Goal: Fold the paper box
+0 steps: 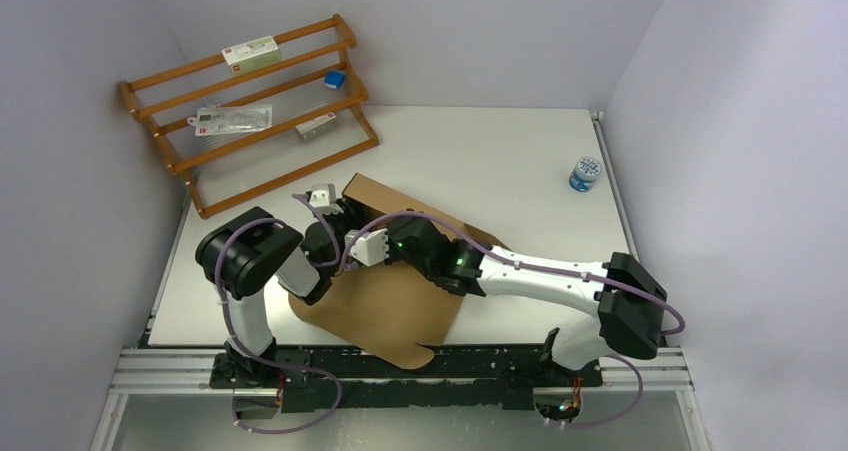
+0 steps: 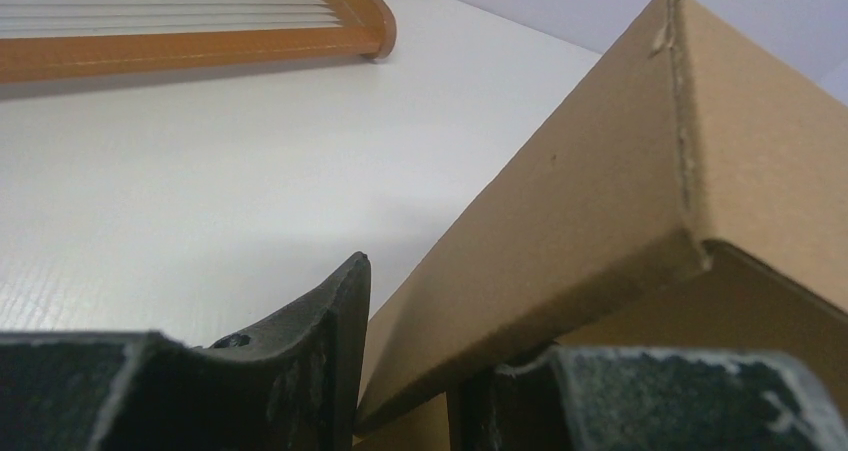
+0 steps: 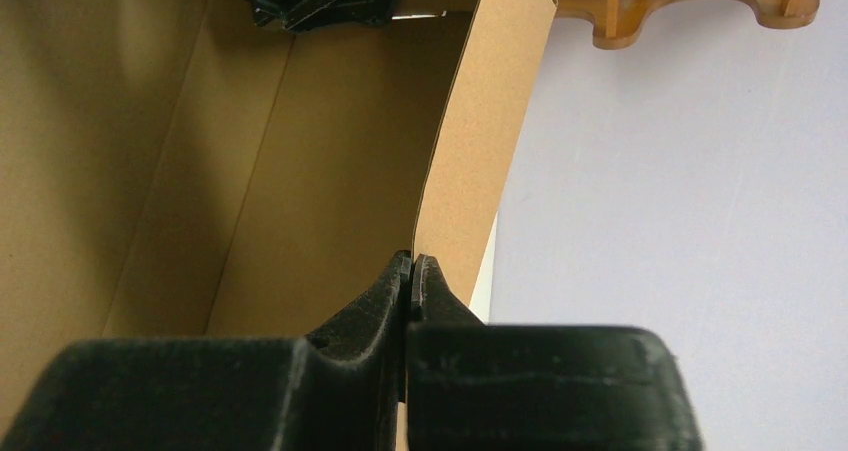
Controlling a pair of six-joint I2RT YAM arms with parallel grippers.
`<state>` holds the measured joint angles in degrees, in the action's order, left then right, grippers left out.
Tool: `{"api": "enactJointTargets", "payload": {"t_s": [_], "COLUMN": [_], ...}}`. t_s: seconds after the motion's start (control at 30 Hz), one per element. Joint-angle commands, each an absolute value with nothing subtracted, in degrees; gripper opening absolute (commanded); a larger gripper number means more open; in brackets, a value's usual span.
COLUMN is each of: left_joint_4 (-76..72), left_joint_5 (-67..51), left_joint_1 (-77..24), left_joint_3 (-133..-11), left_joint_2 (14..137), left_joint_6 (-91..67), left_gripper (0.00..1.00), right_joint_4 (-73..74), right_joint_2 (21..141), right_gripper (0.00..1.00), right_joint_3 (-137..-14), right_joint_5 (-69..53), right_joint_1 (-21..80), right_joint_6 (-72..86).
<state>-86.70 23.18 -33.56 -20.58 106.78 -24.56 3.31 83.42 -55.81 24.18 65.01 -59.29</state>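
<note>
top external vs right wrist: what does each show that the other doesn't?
Top external only: both arms whole, the left arm and the right arm; the paper box with its flat near panel lying on the table; a small blue jar near the table's right edge.
Right wrist only: the right hand shut, its tips at the edge of a raised flap, and the box's inner folds up close.
Both: the box and the wooden rack.
</note>
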Motion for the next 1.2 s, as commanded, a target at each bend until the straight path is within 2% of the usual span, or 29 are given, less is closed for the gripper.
{"api": "enactJointTargets", "payload": {"t_s": [0.0,0.17,0.4,0.73,0.77,0.9,1.03,1.17], "left_joint_4": [-94.94,-95.70,-104.22,-101.54,-99.69,-95.68,-93.14,-79.73], "left_joint_5": [36.04,36.18,24.34,22.23,22.55,24.56,25.22,23.78], "left_joint_1": [-31.98,-32.08,-32.08,-32.08,-32.08,-32.01,-31.75,-31.73], "left_joint_3": [-21.04,-20.68,-19.17,-14.96,-14.64,-12.97,-9.82,-8.68], "left_joint_2": [103.68,103.58,106.05,99.73,98.60,94.63,90.09,80.78], "left_joint_6": [-29.80,-29.43,-27.54,-23.43,-23.23,-22.41,-21.92,-23.73], "left_gripper": [0.23,0.27,0.50,0.61,0.62,0.64,0.68,0.71], "right_joint_4": [15.88,16.08,15.50,9.70,8.57,6.05,7.84,6.98], "right_joint_2": [85.43,85.17,85.69,85.08,85.12,85.84,85.31,81.99], "right_gripper": [0.00,0.00,0.00,0.00,0.02,0.28,0.38,0.45], "right_joint_3": [-53.78,-53.71,-53.96,-53.35,-53.42,-54.54,-56.60,-55.70], "right_joint_5": [21.97,22.14,22.37,21.85,21.66,20.50,18.66,17.67], "right_joint_1": [65.77,65.81,65.79,65.31,65.13,63.81,63.47,63.50], "right_joint_6": [-56.43,-56.25,-56.25,-58.42,-58.85,-59.65,-56.82,-52.79]}}
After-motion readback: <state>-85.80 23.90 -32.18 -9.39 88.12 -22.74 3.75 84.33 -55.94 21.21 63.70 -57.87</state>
